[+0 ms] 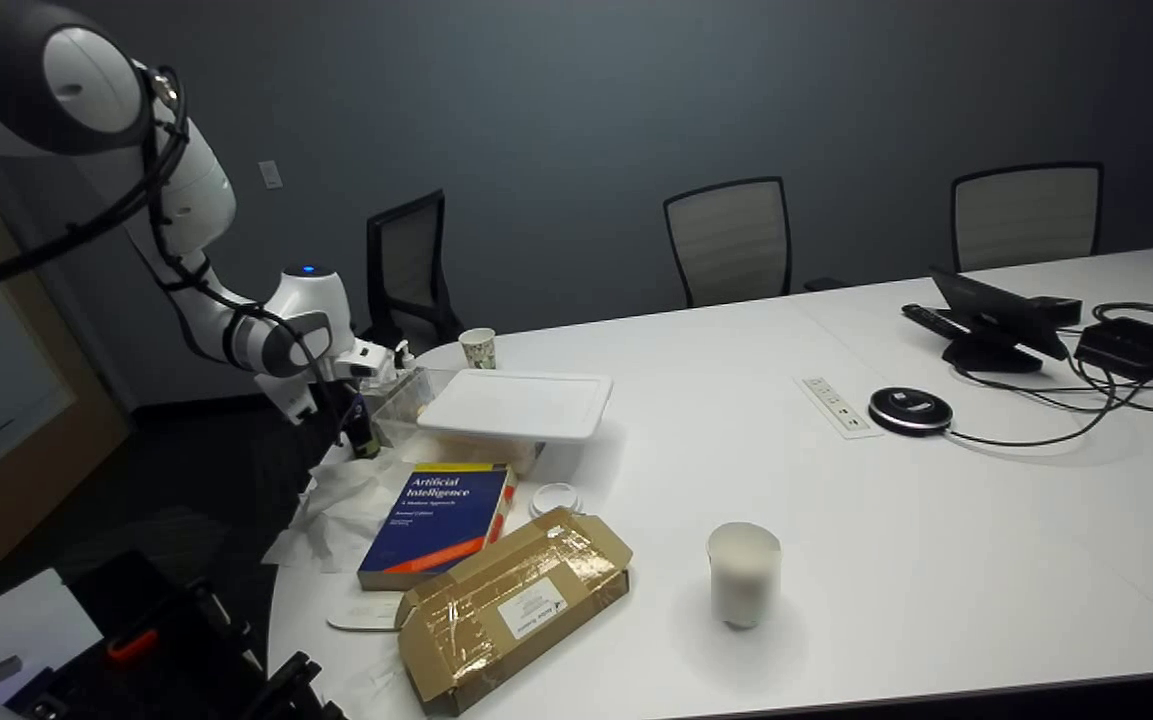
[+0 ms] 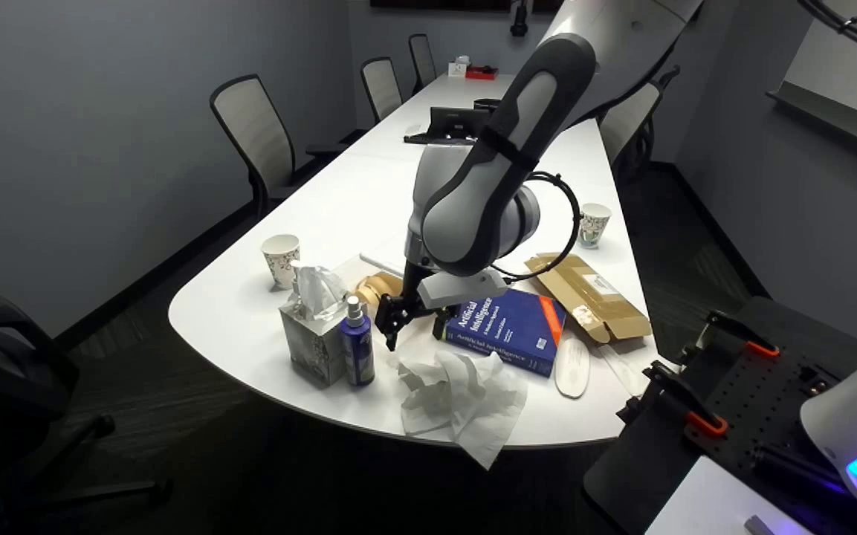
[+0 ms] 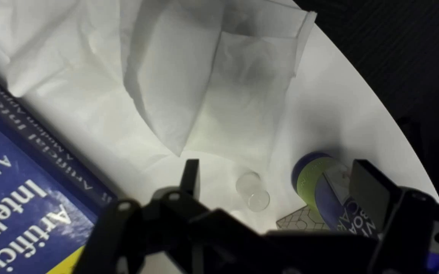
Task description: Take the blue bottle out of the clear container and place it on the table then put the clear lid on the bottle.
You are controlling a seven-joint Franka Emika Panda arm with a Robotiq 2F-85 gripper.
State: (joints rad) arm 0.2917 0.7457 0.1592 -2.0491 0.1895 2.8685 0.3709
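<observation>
The blue bottle with a white spray nozzle stands upright on the white table against the tissue box. It also shows in an exterior view and in the wrist view, partly behind a finger. The clear lid, a small see-through cap, is on the table between the open fingers in the wrist view. I cannot make it out in the exterior views. My gripper is open and empty above the table, beside the bottle; it also shows in the wrist view. The clear container stands behind the bottle.
A white box lid lies on the clear container. A tissue box touches the bottle. Crumpled white paper lies by the table edge. A blue book, a cardboard box and paper cups are around.
</observation>
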